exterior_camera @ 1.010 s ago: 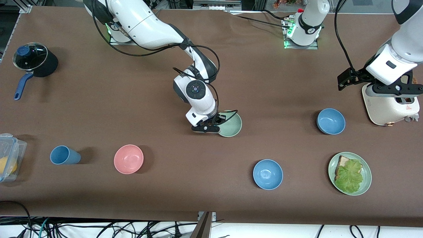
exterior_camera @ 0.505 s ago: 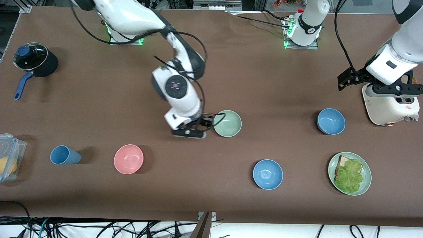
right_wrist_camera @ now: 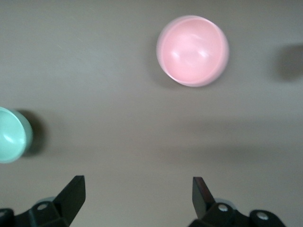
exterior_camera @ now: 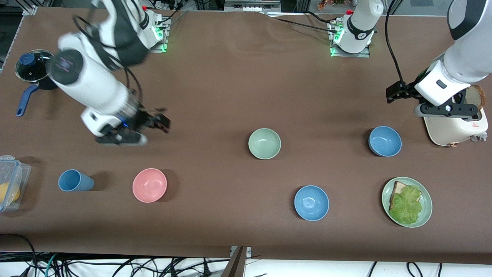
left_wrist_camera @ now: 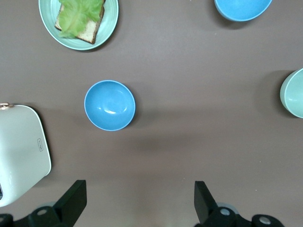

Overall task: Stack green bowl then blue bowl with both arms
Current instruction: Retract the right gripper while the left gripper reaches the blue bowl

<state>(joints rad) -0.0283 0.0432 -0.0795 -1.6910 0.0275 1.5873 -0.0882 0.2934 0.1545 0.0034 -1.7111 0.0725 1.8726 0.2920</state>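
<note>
The right end effector is hanging over bare worktop toward the right arm's end, with its fingers spread wide apart and gripping nothing. In the right wrist view the pink bowl is lying ahead of the open fingers, and the green bowl is showing at the frame edge.

The left end effector is hanging over the white toaster at the left arm's end of the worktop, fingers likewise spread apart and empty. A slice of bread is sticking up from the toaster.

The green bowl is sitting upright and alone near the middle of the worktop, well apart from both end effectors. One blue bowl is resting just beside the toaster, toward the left arm's end; it is appearing in the left wrist view ahead of the open fingers. The second blue bowl is sitting nearer to the front camera, between the green bowl and the green plate. No bowls are stacked.

The plate is carrying bread and lettuce.
</note>
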